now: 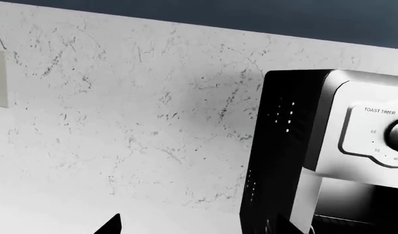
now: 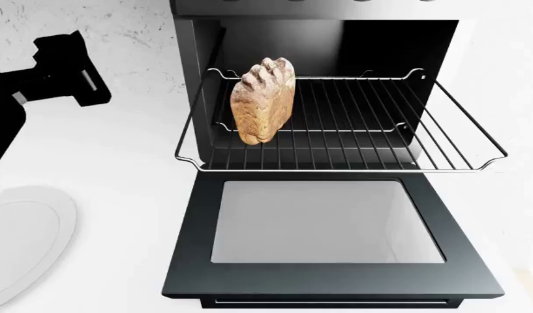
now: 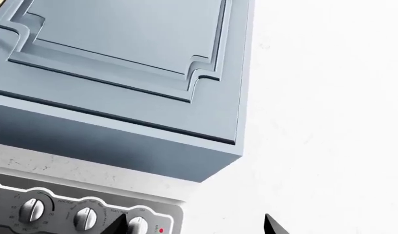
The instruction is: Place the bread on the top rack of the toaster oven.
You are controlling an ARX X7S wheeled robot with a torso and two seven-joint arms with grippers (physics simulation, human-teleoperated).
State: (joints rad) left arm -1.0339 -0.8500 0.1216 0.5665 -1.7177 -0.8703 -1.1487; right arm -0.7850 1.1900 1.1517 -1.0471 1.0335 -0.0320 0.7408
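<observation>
Nearest, the black-framed oven door (image 2: 331,238) with its grey glass lay dropped open, so the small golden-brown bread (image 2: 263,99) could stand on the pulled-out chrome top rack (image 2: 440,140), well clear of both arms' jaws, whose state I cannot tell.

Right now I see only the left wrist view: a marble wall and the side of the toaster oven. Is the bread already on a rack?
Observer: Yes. In the head view the bread stands on end on the pulled-out wire rack, near its left side.
Operator: Is the door open or shut?
Observer: The door is open, folded down flat in front of the toaster oven.
Operator: Does the right claw hold something?
Observer: No. The right claw is open and empty; its camera shows the control knobs just beyond it.
</observation>
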